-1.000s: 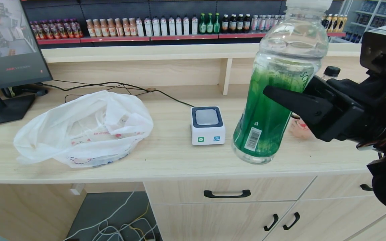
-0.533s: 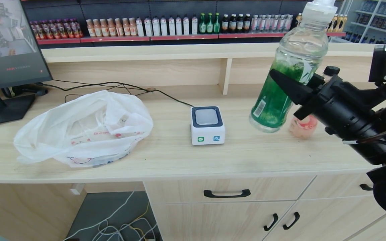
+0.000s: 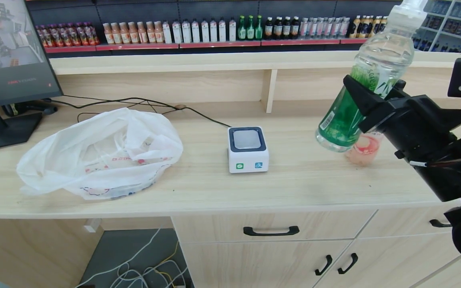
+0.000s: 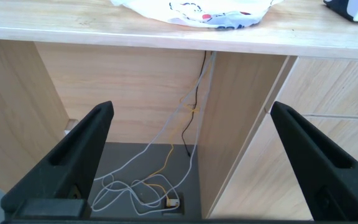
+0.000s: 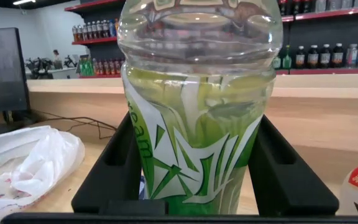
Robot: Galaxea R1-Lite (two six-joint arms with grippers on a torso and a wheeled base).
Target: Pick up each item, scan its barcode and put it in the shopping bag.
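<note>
Holding the green bottle (image 3: 339, 122) around its middle, your right gripper (image 3: 365, 96) is closed on it from both sides. The bottle is tilted in the air over the right part of the tabletop (image 3: 302, 180), just in front of a small pink bottle (image 3: 361, 150) standing there. The scanner (image 3: 248, 149) sits in the middle and the shopping bag (image 3: 102, 154) lies well apart on the left. Your left gripper (image 4: 191, 112) hangs wide open and empty in front of the tabletop edge, facing some cables (image 4: 145, 183).

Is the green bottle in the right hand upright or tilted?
Tilted. In the head view the green bottle leans in the right hand: cap high to the robot's right, base lower, toward the scanner.
</note>
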